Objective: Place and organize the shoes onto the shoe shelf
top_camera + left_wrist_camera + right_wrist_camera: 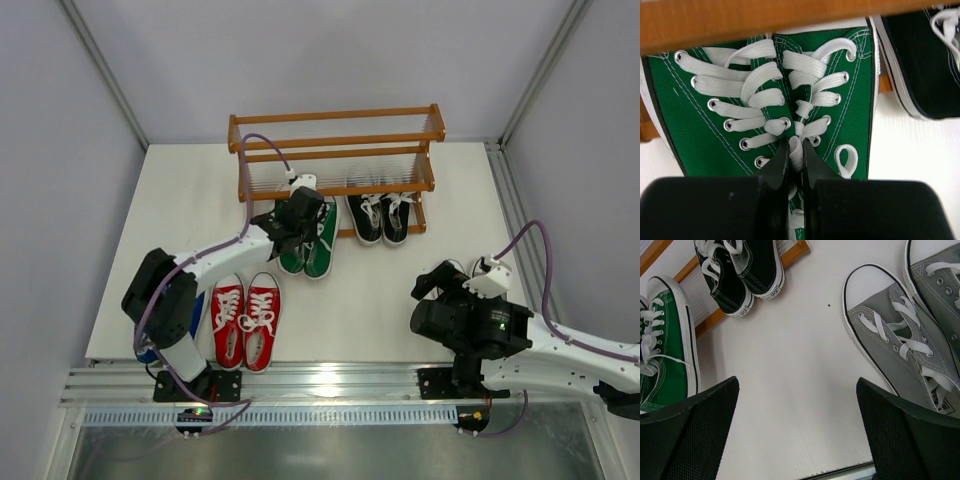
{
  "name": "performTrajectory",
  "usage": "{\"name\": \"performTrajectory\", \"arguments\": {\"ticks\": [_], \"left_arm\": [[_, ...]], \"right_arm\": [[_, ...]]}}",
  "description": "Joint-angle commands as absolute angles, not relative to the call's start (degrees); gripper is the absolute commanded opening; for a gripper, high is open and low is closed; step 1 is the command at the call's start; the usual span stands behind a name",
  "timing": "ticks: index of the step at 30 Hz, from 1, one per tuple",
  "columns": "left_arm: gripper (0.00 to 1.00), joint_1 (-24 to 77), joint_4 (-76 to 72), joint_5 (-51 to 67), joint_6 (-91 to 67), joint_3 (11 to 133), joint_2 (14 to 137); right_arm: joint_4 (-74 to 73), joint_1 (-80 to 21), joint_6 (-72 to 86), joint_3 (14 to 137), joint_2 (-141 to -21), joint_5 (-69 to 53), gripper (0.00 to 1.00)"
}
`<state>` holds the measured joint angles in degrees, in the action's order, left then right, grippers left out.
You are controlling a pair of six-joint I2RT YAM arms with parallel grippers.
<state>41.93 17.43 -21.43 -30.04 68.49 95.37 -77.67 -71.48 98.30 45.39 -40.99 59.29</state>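
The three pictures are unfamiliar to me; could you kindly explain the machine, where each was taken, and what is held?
Two robot arms stand at a white table's edge. The overhead picture shows both; the other two come from cameras on their wrists. The left tool is shut, pinching the green pair together at the wooden shelf. The right tool is open and empty, near the grey pair. The black pair rests on the bottom tier; the red pair lies on the table.

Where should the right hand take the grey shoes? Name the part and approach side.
Probably the two inner sidewalls beside the laces, pinched together from above by the open right hand. The grey shoes lie soles down, close side by side, so those adjoining walls form a thin ridge.
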Motion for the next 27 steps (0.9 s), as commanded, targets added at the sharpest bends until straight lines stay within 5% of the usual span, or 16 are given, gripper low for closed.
{"name": "performTrajectory", "arguments": {"ticks": [1,27], "left_arm": [[0.0,39.6,4.3,-25.2,-26.0,72.3,96.8],[0.0,33.7,-11.5,-23.4,-17.2,77.7,105.0]], "right_arm": [[-83.8,-71.5,99.8,45.2,-40.6,61.9,1.0],[-82.3,-71.5,99.1,42.9,-41.3,60.2,1.0]]}}
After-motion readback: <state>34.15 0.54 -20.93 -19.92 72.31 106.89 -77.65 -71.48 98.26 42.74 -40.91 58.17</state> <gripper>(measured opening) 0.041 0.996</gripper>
